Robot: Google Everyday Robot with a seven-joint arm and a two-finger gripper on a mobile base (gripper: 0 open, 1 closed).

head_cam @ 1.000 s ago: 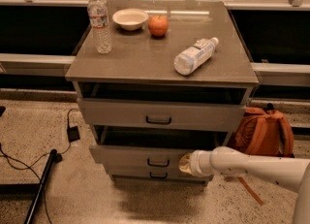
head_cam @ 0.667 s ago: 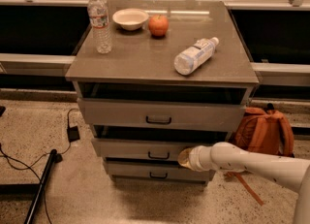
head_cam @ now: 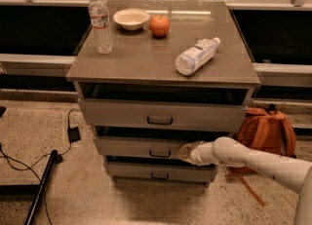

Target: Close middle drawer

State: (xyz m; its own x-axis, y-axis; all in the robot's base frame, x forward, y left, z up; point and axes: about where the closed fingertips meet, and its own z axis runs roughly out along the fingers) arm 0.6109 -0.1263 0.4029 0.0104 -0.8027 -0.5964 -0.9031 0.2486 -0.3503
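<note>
Pushed inward since a second ago, middle drawer [head_cam: 131,147] stands nearly shut, a dark gap above it | gripper [head_cam: 185,152] against its front panel, right of the handle [head_cam: 160,154] | open or closed: cannot tell | orange backpack [head_cam: 265,131] at right

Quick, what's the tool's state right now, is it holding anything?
Tool: against the front panel of the middle drawer, just right of the handle; open or closed cannot be told, nothing visibly held.
</note>
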